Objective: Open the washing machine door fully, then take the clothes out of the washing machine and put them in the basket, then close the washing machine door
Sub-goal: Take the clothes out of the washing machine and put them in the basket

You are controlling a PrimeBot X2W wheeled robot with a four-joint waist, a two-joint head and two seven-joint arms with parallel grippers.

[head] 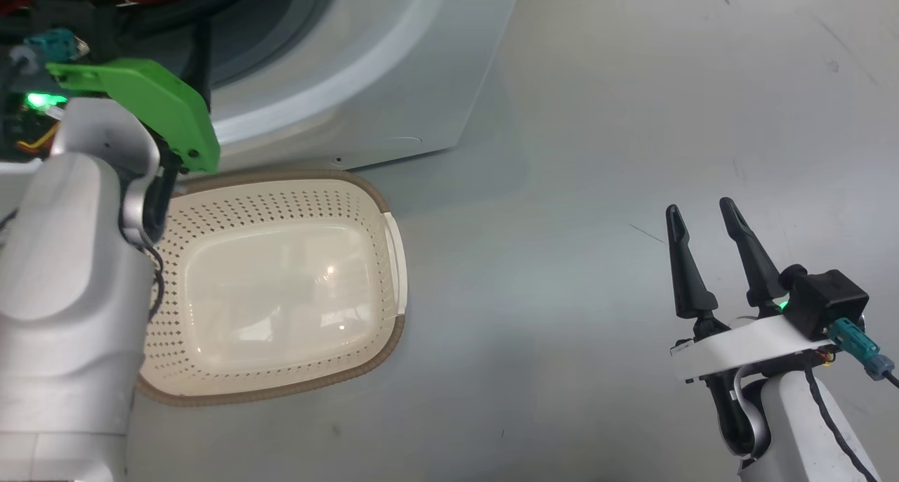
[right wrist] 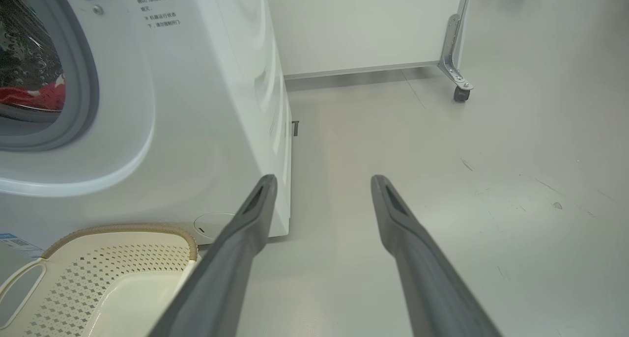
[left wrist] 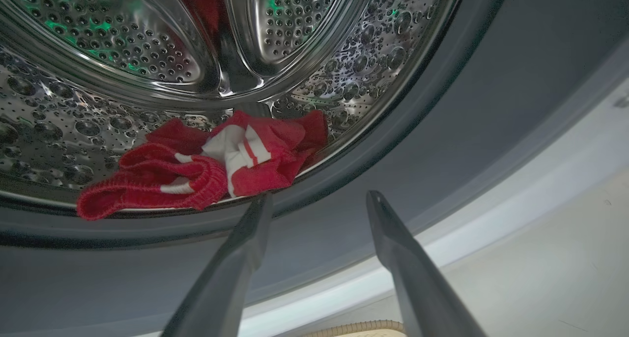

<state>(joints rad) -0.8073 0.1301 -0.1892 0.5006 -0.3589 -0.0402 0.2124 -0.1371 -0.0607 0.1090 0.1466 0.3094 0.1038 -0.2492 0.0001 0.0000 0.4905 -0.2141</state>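
Head and right wrist views share the basket (head: 281, 201); left wrist looks closely into the washing machine (left wrist: 98, 47).

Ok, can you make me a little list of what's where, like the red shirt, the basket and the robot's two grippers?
red jersey: crumpled at the front edge of the steel drum, inside the washing machine
basket: on the floor in front of the washing machine, nothing in it
left gripper: open, at the drum's mouth, tips close to the jersey, holding nothing
right gripper: open, over the floor, holding nothing
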